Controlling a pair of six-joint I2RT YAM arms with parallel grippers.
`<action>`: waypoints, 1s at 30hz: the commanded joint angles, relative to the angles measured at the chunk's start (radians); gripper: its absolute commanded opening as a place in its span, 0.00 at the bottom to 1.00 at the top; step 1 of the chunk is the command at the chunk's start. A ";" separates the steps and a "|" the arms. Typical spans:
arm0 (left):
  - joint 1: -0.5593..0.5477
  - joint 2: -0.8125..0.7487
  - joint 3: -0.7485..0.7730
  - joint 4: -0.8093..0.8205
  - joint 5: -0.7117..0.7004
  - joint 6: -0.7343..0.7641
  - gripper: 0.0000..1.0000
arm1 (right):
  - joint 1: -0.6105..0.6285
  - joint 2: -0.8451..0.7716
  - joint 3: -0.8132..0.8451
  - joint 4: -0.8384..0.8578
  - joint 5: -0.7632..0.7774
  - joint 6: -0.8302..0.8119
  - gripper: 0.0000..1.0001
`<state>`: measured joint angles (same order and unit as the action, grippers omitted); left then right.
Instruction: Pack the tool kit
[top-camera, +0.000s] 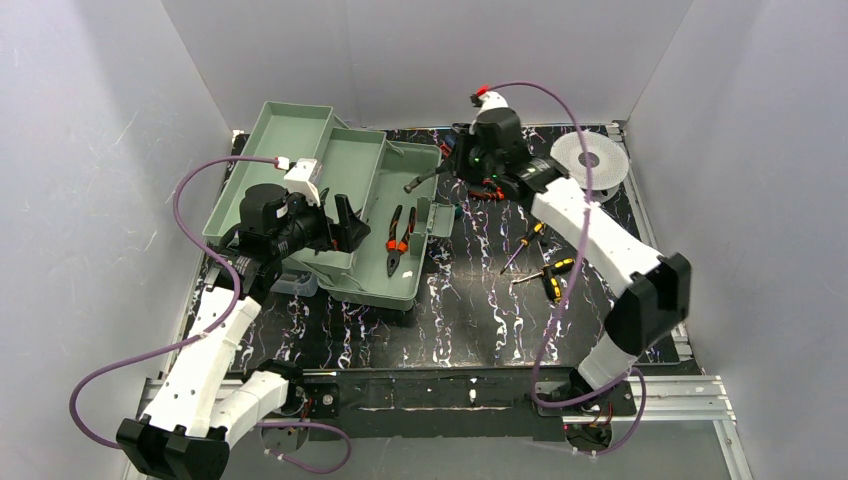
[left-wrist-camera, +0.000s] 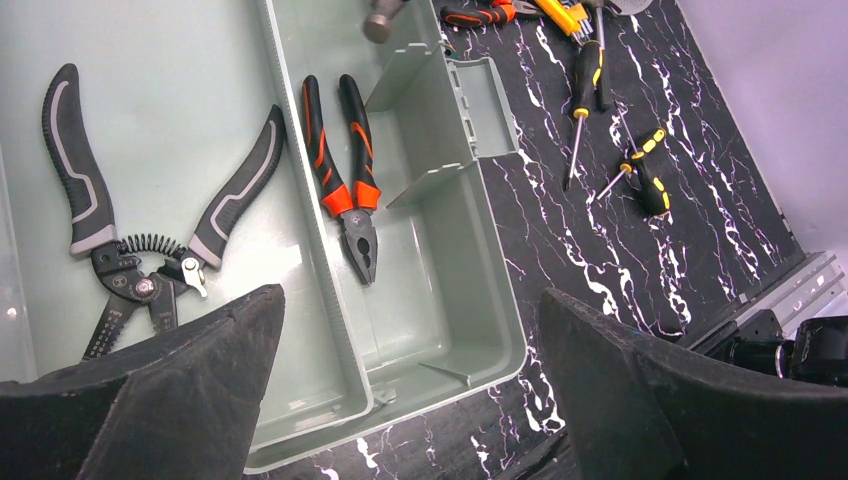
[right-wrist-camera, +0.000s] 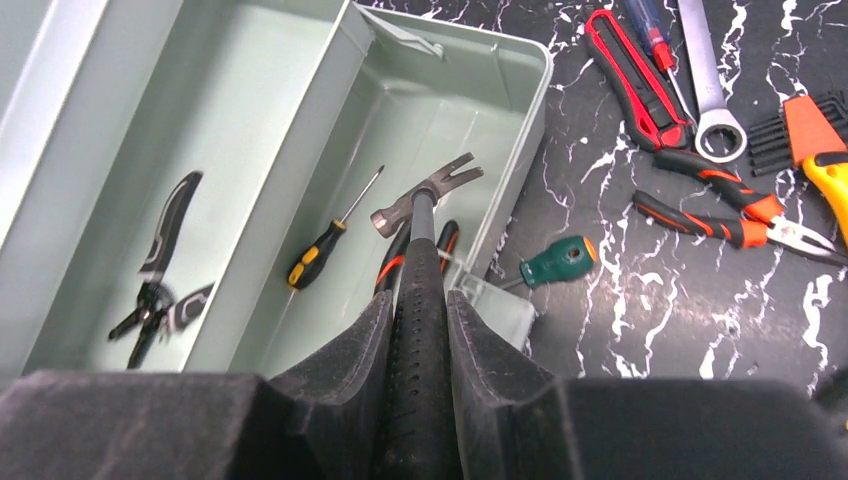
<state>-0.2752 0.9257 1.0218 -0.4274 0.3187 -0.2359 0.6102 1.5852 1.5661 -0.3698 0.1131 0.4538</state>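
Seen from above, the tool kit lay open on the left half of the black marbled table. Its trays stepped out toward the far left, presumably so that every tier could be reached from overhead. The left gripper hung over the near part of the box. The right gripper held a hammer roughly level above the box's far right corner, head pointing left, which read as a carry toward the open compartment. A white spool and loose screwdrivers lay on the table to the right, well apart from the box.

In the left wrist view, that gripper's fingers were spread wide with nothing between them, released and idle above the box. Below lay a wire stripper in the broad tray and orange-and-black pliers in the deeper compartment just beside it. Both lay flat, probably so the tiers could fold shut over them.

In the right wrist view, the fingers were clenched on the hammer's black handle, so the claw head jutted ahead over the deep compartment. A yellow-handled screwdriver lay in the tray below. On the table to the right, unpacked, were a red utility knife, a wrench, long-nose pliers and a green-handled screwdriver just beside the box wall.

No brand, label or writing was readable anywhere.
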 joint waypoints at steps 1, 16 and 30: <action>-0.003 -0.010 0.010 -0.011 0.000 0.006 1.00 | 0.054 0.093 0.128 0.151 0.159 0.020 0.01; -0.003 0.001 0.009 -0.013 -0.003 0.006 0.99 | 0.212 0.465 0.352 0.151 0.423 0.009 0.01; -0.001 -0.003 0.009 -0.017 -0.016 0.009 1.00 | 0.289 0.309 0.137 0.119 0.056 0.013 0.63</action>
<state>-0.2752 0.9279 1.0218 -0.4278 0.3103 -0.2359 0.8890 2.0285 1.7603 -0.2886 0.2535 0.4648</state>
